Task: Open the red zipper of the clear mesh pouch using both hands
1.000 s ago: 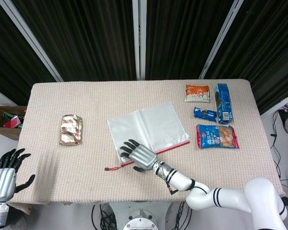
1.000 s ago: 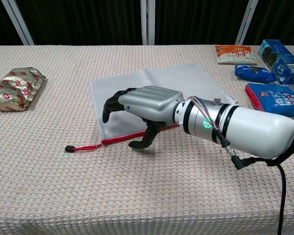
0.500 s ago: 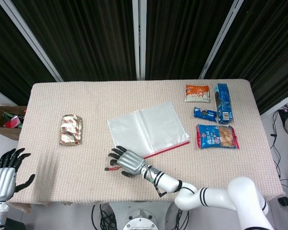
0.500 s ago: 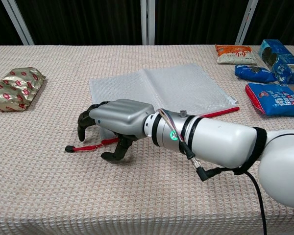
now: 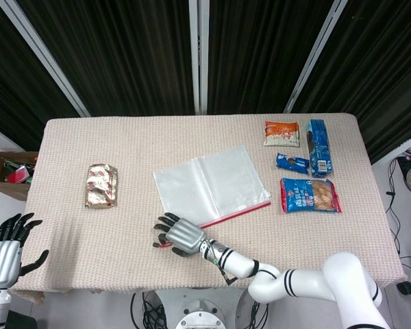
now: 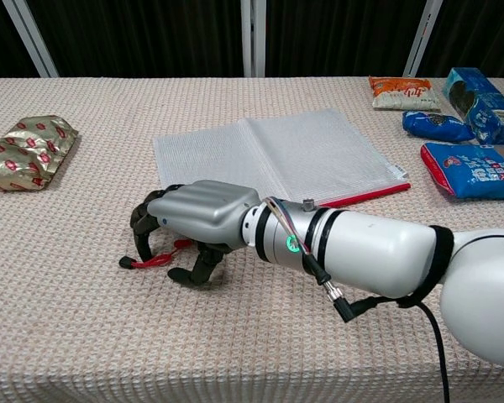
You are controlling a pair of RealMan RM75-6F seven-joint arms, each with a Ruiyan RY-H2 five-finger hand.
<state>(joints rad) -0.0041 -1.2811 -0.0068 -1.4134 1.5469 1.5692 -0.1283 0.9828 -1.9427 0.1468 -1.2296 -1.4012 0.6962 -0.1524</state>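
The clear mesh pouch [image 5: 209, 179] [image 6: 277, 149] lies flat mid-table, its red zipper [image 5: 241, 210] [image 6: 370, 196] running along the near edge. A red pull cord [image 6: 155, 259] trails from the zipper's left end onto the cloth. My right hand [image 5: 175, 234] [image 6: 197, 220] sits palm-down over that end. Its fingers [image 6: 141, 235] curl over the cord and the thumb rests on the table; whether it grips the cord is hidden. My left hand [image 5: 7, 248] hovers off the table's left front corner, fingers spread, holding nothing.
A gold foil packet [image 5: 101, 185] [image 6: 29, 151] lies at the left. Several snack packs [image 5: 301, 164] [image 6: 475, 168] cluster at the right, beside the pouch. A cardboard box [image 5: 7, 171] stands beyond the table's left edge.
My right hand slid left along the zipper from the pouch's near edge to the pull cord and curled over it. The cord's tip shifted slightly. The left hand stayed put.
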